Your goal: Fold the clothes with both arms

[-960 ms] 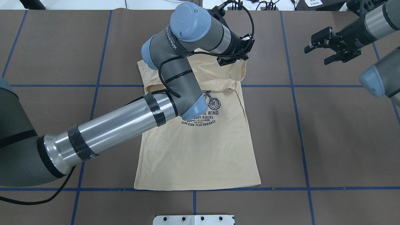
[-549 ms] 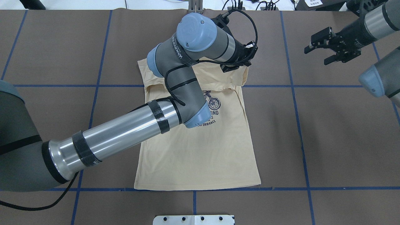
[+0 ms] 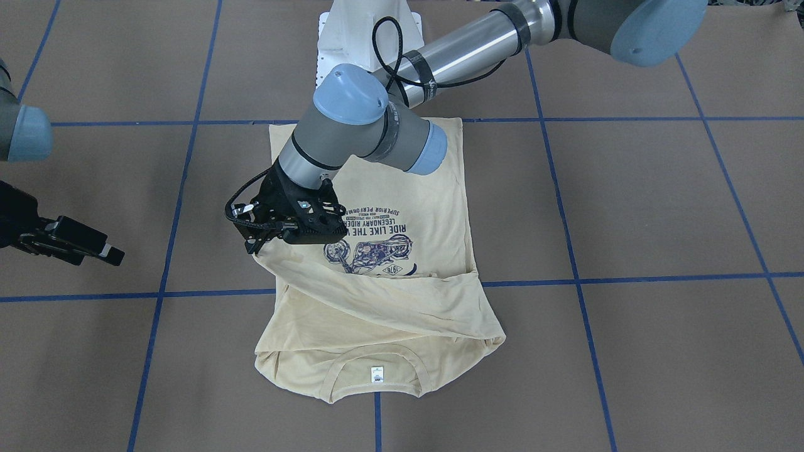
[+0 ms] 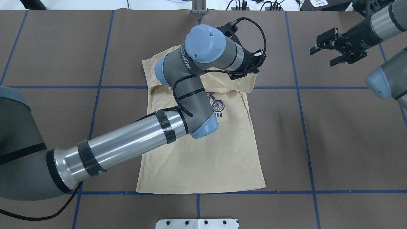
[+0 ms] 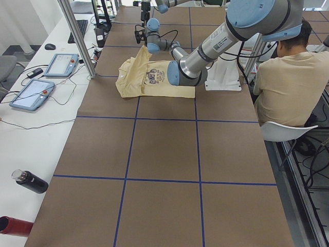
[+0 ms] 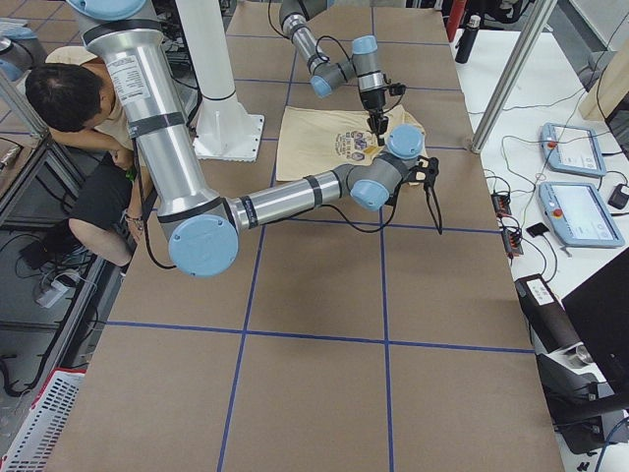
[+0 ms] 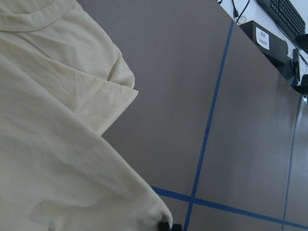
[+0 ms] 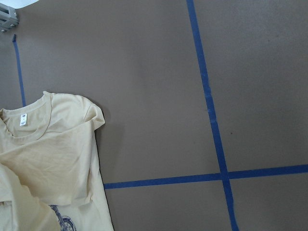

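The pale cream-yellow shirt [image 4: 203,159] lies print side up on the brown table, hem toward the robot. Its collar end, with the white tag [image 3: 377,373], is at the far side. My left gripper [image 4: 243,73] is shut on a fold of the shirt's far right part. It holds that fold lifted beside the print, as the front view shows for the left gripper [image 3: 254,245]. In the left wrist view the fabric [image 7: 57,154] runs into the gripper tips [image 7: 166,225]. My right gripper [image 4: 332,47] hangs open and empty to the right, apart from the shirt.
The white pedestal base plate [image 4: 197,223] sits at the table's near edge. Blue tape lines [image 4: 299,95] grid the brown table. A seated person [image 5: 288,77] is beside the base. Tablets [image 5: 61,64] and a dark bottle [image 5: 31,181] lie on the white side bench.
My left gripper has moved toward the robot and slightly right, drawing the held fold of the shirt further toward the hem. The right arm has not moved.
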Controlling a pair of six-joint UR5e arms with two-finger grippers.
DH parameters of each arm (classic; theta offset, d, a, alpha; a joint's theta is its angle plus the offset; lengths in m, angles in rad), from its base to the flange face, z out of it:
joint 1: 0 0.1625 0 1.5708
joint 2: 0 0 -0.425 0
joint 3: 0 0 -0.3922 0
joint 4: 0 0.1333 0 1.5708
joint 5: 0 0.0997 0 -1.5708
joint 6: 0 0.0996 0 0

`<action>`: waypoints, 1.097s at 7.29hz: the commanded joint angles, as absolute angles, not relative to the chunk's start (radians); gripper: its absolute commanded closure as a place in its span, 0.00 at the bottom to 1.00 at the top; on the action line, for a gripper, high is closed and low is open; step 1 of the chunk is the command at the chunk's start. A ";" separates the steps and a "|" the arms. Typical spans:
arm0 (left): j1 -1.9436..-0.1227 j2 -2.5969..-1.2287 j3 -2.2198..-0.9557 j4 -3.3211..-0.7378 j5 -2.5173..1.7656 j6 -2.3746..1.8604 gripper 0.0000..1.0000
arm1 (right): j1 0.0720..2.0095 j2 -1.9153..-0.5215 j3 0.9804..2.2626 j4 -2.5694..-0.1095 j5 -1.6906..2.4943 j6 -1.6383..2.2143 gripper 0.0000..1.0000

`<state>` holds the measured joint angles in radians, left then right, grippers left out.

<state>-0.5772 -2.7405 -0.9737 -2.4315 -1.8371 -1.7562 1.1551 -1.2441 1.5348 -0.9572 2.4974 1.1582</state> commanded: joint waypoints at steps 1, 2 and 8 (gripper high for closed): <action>-0.574 -2.741 -0.973 -2.436 -1.832 -1.758 0.26 | 1.155 -1.243 1.534 -0.957 2.499 1.158 0.00; -0.574 -2.740 -0.974 -2.433 -1.830 -1.759 0.05 | 1.155 -1.239 1.539 -0.959 2.494 1.169 0.00; -0.632 -2.355 -1.496 -2.323 -1.936 -1.758 0.06 | 0.656 -1.487 1.963 -0.969 1.947 1.832 0.00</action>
<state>-0.6001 -2.4416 -1.3893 -2.3367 -1.9295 -1.7627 0.8035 -1.3765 1.8472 -0.9680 2.1111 1.6990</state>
